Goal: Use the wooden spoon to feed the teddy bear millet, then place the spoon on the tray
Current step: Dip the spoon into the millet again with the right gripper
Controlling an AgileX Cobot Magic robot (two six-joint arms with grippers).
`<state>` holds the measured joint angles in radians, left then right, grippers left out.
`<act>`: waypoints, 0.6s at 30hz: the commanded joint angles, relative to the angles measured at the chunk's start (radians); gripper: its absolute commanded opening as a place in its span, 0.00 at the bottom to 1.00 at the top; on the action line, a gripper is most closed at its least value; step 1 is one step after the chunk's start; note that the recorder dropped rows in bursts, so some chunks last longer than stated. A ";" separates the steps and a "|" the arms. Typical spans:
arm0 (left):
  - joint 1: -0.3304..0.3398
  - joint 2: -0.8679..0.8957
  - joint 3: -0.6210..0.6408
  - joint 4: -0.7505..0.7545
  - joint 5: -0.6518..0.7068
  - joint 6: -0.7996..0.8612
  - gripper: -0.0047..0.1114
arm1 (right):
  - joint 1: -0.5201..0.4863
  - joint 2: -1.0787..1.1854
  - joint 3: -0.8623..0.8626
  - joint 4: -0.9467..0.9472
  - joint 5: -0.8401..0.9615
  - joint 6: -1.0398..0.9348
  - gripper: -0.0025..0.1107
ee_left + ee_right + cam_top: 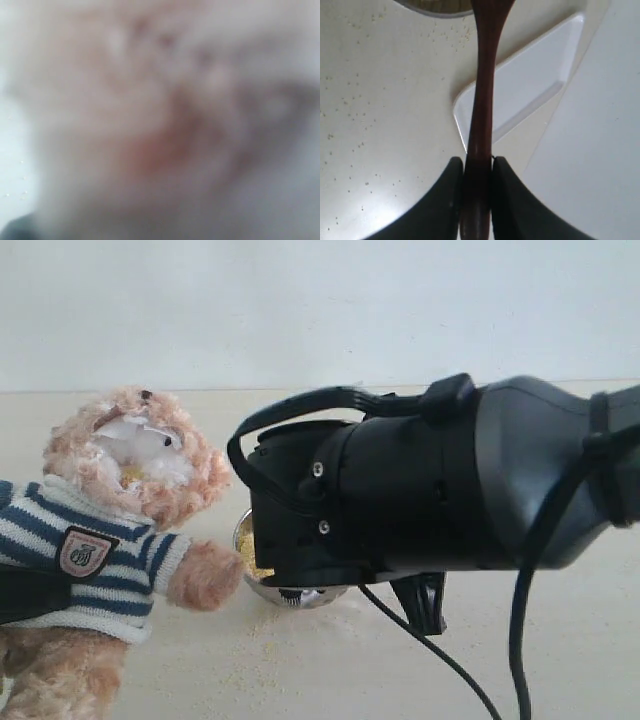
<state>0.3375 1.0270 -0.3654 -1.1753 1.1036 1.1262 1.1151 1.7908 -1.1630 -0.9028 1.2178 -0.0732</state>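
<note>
The teddy bear (120, 500) leans back at the left, with yellow millet grains on its white muzzle. A black finger of my left gripper (25, 595) presses across its striped sweater; the left wrist view is only blurred fur (150, 125). My right gripper (478, 162) is shut on the handle of the wooden spoon (484, 85), whose head runs out of frame over the metal bowl (437, 9). In the exterior view the right wrist (420, 490) hides the spoon and most of the bowl (262, 585); a little millet (250, 558) shows inside. The white tray (535, 80) lies under the spoon's handle.
Loose millet specks (355, 110) are scattered over the cream tabletop round the bowl (300, 640). A black cable (440, 660) hangs from the right arm across the table. A pale white surface (600, 150) lies beside the tray.
</note>
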 commanded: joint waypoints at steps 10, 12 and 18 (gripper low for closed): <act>0.002 -0.008 0.002 -0.019 0.016 0.004 0.08 | 0.000 0.073 0.024 -0.094 0.003 0.015 0.03; 0.002 -0.008 0.002 -0.019 0.016 0.004 0.08 | 0.000 0.085 0.024 -0.098 0.003 0.015 0.03; 0.002 -0.008 0.002 -0.019 0.016 0.004 0.08 | 0.000 0.094 0.024 -0.072 0.003 0.033 0.03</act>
<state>0.3375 1.0270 -0.3654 -1.1753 1.1036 1.1262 1.1151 1.8849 -1.1438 -0.9870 1.2160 -0.0507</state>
